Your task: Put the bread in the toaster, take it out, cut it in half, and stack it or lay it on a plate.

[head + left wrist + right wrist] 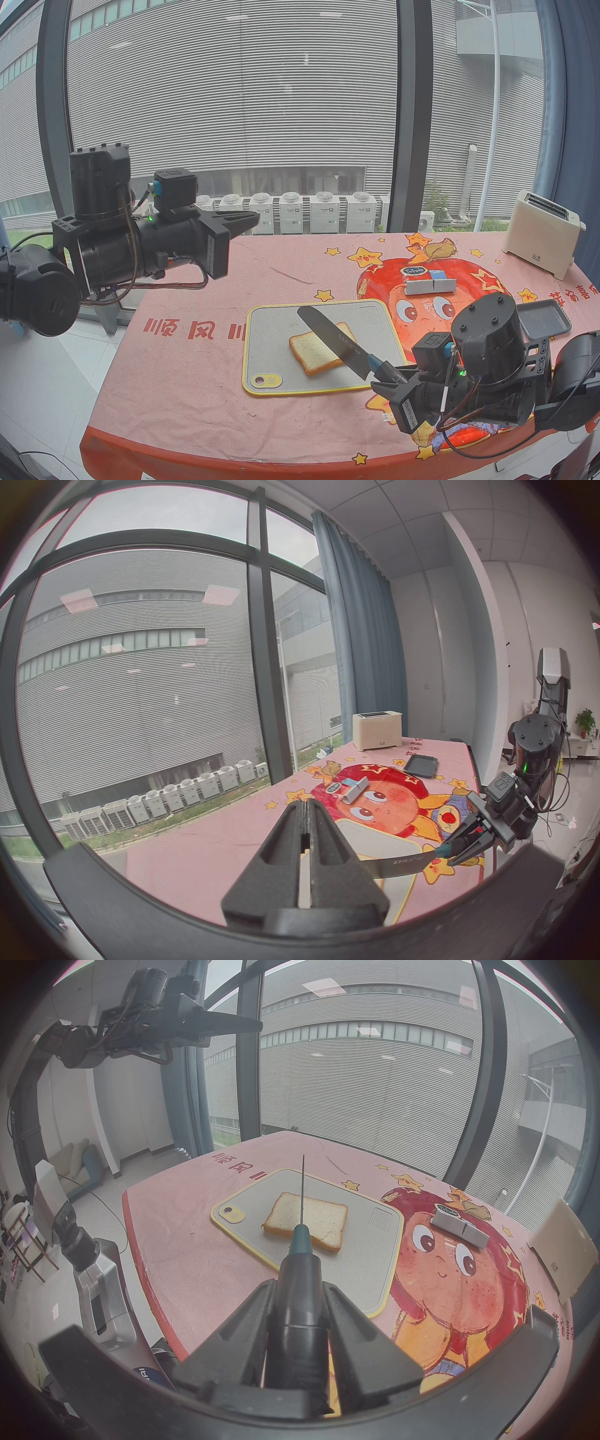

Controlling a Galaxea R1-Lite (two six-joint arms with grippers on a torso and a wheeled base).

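Observation:
A toasted bread slice [317, 350] [306, 1221] lies whole on the grey cutting board [275, 331] [362, 1254] with a yellow rim. My right gripper [392, 386] [299, 1329] is shut on the handle of a dark knife [334, 340] [302, 1191]; its blade hangs above the bread, edge down along the slice's middle. My left gripper [253, 219] [306, 830] is shut with nothing in it, held high over the table's far left, well away from the board. The cream toaster [542, 232] [377, 729] stands at the far right corner.
A small dark tray [544, 319] [420, 765] lies at the right, near the toaster. A grey and blue knife holder [430, 285] [462, 1227] sits behind the board. The pink cartoon tablecloth [187, 375] is bare at the left and front.

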